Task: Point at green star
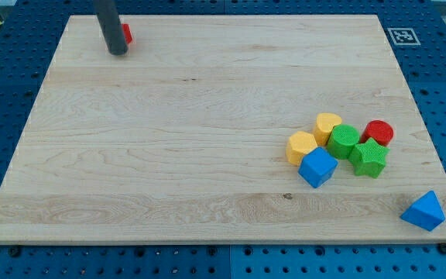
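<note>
The green star (369, 157) lies in a cluster at the view's lower right, touching a round green block (344, 141) on its left and a red cylinder (379, 132) above it. My tip (118, 52) rests on the board at the view's top left, far from the star. A small red block (127, 33) shows just behind the rod, mostly hidden by it.
In the cluster also lie two yellow blocks (327, 124) (301, 146) and a blue cube (317, 167). A blue triangular block (424, 211) sits alone near the board's lower right corner. A marker tag (402, 36) is off the board's top right.
</note>
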Tool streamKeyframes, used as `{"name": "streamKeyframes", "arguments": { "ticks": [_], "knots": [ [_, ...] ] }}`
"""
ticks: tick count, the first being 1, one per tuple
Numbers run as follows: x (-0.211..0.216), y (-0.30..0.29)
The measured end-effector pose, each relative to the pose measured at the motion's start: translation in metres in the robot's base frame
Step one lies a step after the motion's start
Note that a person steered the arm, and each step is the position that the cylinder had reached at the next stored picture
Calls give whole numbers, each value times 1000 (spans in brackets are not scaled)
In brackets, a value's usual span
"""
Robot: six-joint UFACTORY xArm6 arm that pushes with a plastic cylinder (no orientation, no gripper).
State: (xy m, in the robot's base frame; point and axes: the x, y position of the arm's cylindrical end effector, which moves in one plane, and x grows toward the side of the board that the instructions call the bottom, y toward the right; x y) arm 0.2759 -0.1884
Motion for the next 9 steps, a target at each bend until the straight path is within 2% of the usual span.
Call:
{"name": "streamKeyframes", "arguments": {
  "ticks": [1,2,3,5,6,9],
  "knots": [
    [-25,-1],
    [-23,-3],
    [43,34],
    [259,147],
    [281,156],
    [281,161]
  ]
}}
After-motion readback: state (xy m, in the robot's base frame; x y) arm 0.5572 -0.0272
